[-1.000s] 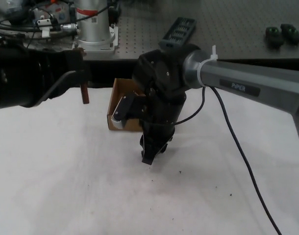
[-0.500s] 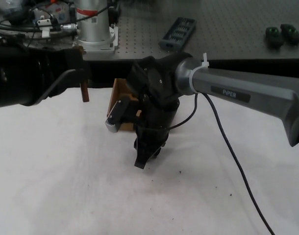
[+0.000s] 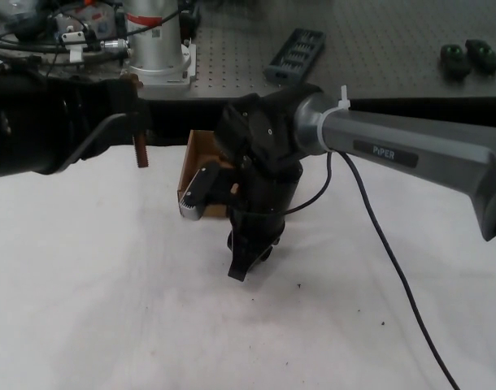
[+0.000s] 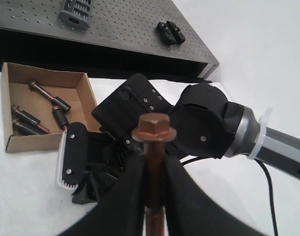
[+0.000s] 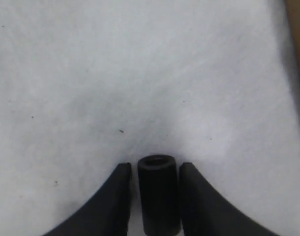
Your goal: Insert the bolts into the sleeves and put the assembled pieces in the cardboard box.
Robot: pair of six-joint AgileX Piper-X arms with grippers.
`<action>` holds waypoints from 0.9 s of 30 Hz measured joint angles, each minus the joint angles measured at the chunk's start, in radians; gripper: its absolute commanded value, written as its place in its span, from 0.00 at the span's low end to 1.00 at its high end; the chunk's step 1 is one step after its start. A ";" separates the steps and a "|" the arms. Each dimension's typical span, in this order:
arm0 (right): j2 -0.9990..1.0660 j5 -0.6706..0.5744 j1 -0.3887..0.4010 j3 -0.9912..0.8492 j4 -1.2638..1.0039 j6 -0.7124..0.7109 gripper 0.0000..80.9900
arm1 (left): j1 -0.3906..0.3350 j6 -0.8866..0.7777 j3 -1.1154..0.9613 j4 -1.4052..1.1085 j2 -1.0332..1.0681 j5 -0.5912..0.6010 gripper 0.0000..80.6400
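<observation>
1. My left hand (image 4: 154,166) is closed narrow on a copper-coloured bolt (image 4: 154,129). My fingers (image 4: 130,191) clamp the shank, and the hex head stands clear beyond the fingertips.
2. From the high view, that left hand (image 3: 132,130) holds the bolt (image 3: 140,153) upright, off to the left of the cardboard box (image 3: 191,166) and raised above the tabletop (image 3: 110,284).
3. My right hand (image 5: 155,169) is closing around a black sleeve (image 5: 158,196). The sleeve's open end points past my fingertips towards the white tabletop.
4. In the high view my right hand (image 3: 244,264) hangs just in front of the cardboard box, pointing downward with its fingertips down at the tabletop.
5. The cardboard box (image 4: 46,140) sits open on the tabletop, and several assembled pieces (image 4: 49,98) lie inside it.
6. Behind the cardboard box runs a grey perforated plate (image 3: 378,41), with a black case (image 3: 295,53) lying on it.
</observation>
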 measured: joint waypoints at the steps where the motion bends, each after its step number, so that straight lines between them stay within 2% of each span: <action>1: 0.000 -0.002 -0.003 0.000 0.003 0.000 0.32 | 0.000 0.000 0.000 0.000 0.000 0.000 0.01; 4: 0.000 -0.010 -0.010 0.000 0.008 -0.002 0.26 | 0.000 0.000 0.000 0.000 0.000 0.000 0.01; 9: 0.000 -0.010 -0.012 0.000 0.013 -0.004 0.00 | 0.000 0.000 0.000 0.000 0.000 0.000 0.01; 11: 0.000 -0.010 -0.012 0.000 0.013 0.003 0.05 | 0.000 0.000 0.000 0.000 0.000 0.000 0.01; 15: 0.000 -0.028 -0.018 0.000 0.023 0.070 0.00 | 0.000 0.024 0.000 0.000 0.000 -0.017 0.01; 16: -0.002 -0.030 -0.018 0.000 0.023 0.070 0.04 | 0.000 0.048 0.000 0.000 0.000 -0.034 0.01; 19: -0.030 -0.147 -0.053 0.028 0.081 0.155 0.10 | 0.004 0.096 0.000 -0.009 0.000 -0.059 0.01; 23: -0.142 -0.266 -0.127 0.172 0.071 0.181 0.10 | 0.004 0.117 0.000 -0.066 0.014 -0.059 0.01; 27: -0.246 -0.326 -0.171 0.284 0.003 0.199 0.00 | 0.004 0.073 0.011 -0.265 0.090 -0.017 0.01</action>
